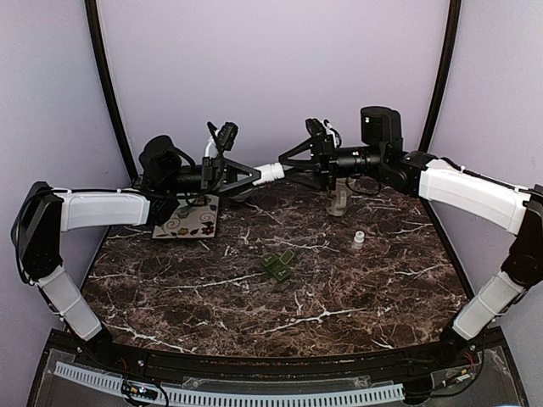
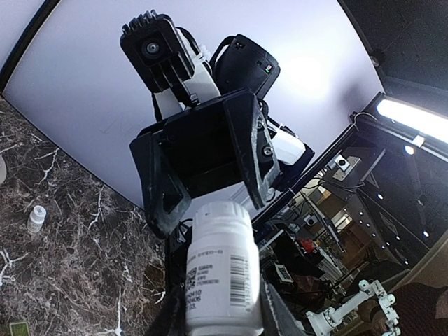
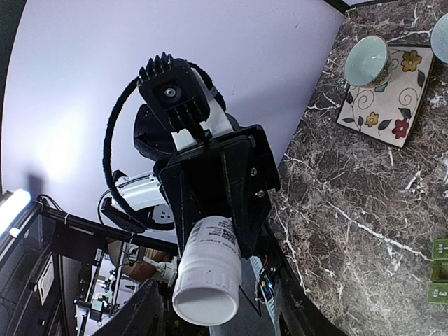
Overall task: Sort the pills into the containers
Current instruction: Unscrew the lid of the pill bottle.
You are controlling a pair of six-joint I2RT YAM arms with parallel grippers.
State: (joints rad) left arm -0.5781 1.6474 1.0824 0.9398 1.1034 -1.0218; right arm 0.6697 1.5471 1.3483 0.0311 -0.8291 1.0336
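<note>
Above the back of the marbled surface (image 1: pixel 254 314), a white pill bottle (image 2: pixel 222 280) is being held level between the arms. It is being clamped by the left gripper (image 3: pixel 210 234), while the right gripper (image 2: pixel 213 206) is being presented with fingers apart around the cap. Opening appears in hand; closing and twisting are called for next. The containers (image 1: pixel 278 265), a dark green compartment strip, are lying mid-surface, well apart.

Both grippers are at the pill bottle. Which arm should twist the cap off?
Probably the right. The right gripper straddles the cap end of the pill bottle, while the left gripper is clamped on the bottle's body and can hold it steady.
</note>
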